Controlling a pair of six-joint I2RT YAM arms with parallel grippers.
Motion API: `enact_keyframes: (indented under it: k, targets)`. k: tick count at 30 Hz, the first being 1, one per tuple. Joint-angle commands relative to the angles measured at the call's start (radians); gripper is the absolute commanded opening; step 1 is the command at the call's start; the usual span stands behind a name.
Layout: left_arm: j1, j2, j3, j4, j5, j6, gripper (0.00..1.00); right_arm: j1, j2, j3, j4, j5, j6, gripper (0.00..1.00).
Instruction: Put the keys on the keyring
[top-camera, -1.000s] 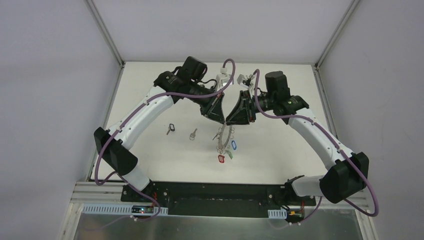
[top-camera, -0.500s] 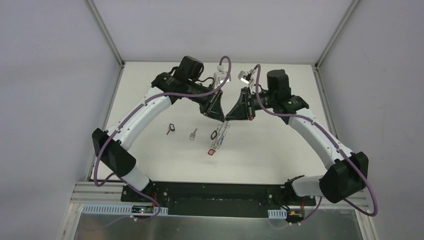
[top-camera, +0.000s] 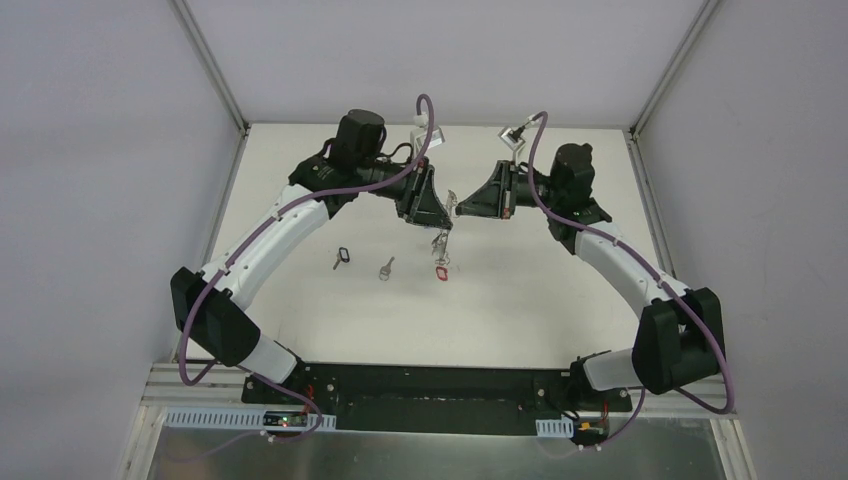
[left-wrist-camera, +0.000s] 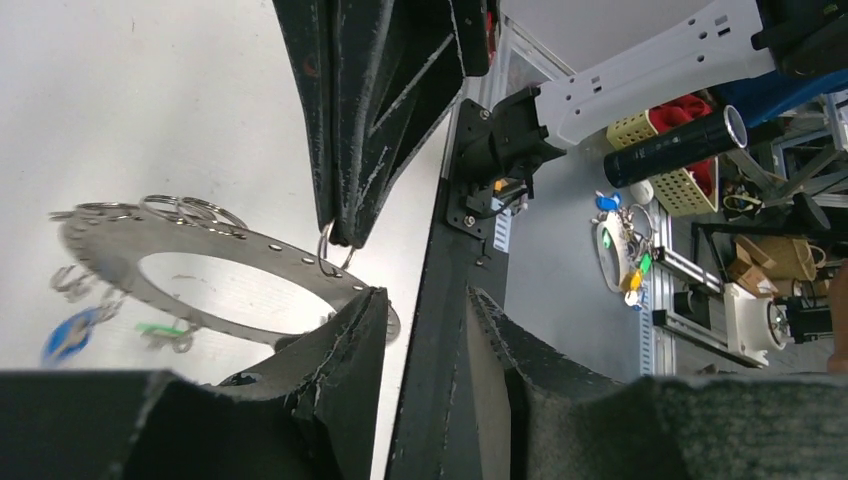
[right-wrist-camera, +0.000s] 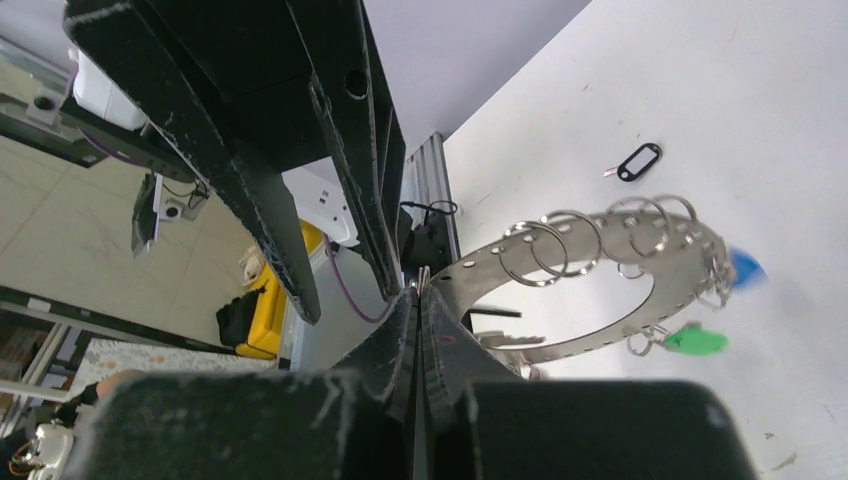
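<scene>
Raised higher than a second ago, the keyring (left-wrist-camera: 200, 238) hangs at centre, pinched by the pressed-together right gripper (right-wrist-camera: 420, 295). The left gripper (left-wrist-camera: 425, 300) is spread beside it. Keep left at the keyring, to grip it again.

The keyring (left-wrist-camera: 230, 243) is a flat grey hoop full of holes, hanging tilted, little rings plus blue, green, red tags on it. A black-tag key (top-camera: 340, 258) and plain key (top-camera: 385, 267) lie loose left of it.

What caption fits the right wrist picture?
Shut right fingers pinch the keyring, blue tag and green tag dangling.
</scene>
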Motion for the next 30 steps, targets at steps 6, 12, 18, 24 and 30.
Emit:
enact_keyframes:
  k: [6,12,18,24,30]
  targets:
    - [0.010,0.017,-0.020,0.187,0.073,-0.179,0.32,-0.015,-0.013,-0.033,0.305,0.014,0.152,0.00]
    - [0.043,0.007,-0.029,0.229,0.066,-0.224,0.32,-0.027,-0.023,-0.084,0.418,-0.019,0.166,0.00]
    - [0.085,-0.014,-0.051,0.281,0.081,-0.262,0.31,-0.041,-0.012,-0.136,0.687,-0.051,0.288,0.00]
    - [0.084,-0.005,-0.051,0.271,0.082,-0.250,0.31,-0.041,0.016,-0.141,0.843,-0.032,0.404,0.00]
    - [0.068,0.011,-0.039,0.270,0.092,-0.253,0.28,-0.040,0.027,-0.154,0.867,0.004,0.420,0.00]
